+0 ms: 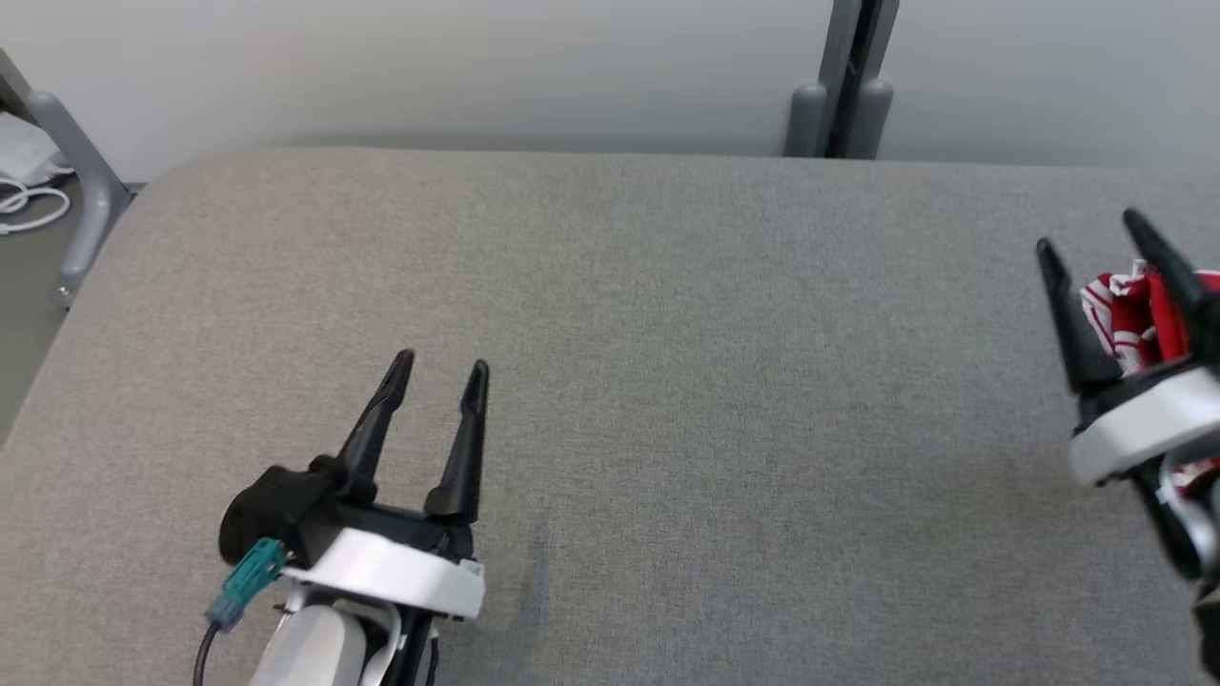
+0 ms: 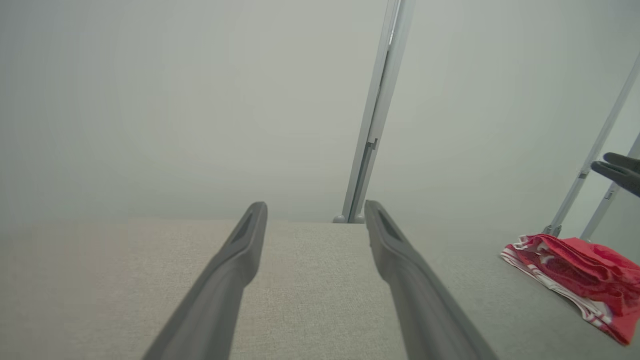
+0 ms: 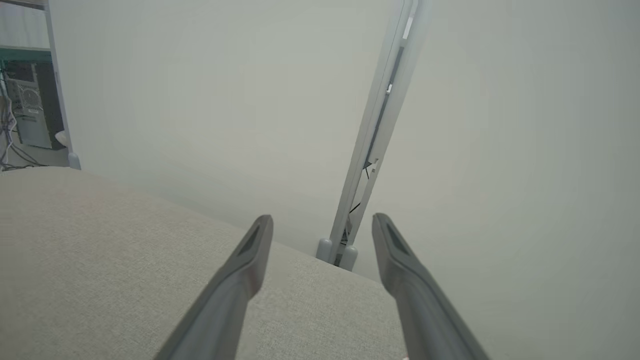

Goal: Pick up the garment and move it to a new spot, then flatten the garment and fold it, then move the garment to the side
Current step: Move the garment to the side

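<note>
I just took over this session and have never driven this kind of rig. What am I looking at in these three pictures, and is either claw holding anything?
This is a wheeled robot with two arms, each ending in a claw of two long dark fingers. The wide picture is from its head, looking down on a grey padded table. The left gripper is at lower left and the right gripper at the far right edge.

The other two pictures come from cameras on the wrists, looking along each claw's own fingers.

A red and white garment lies bunched on the table's right side, below the right gripper. Both claws are open and hold nothing. The pale wall behind has an upright grey post.
</note>
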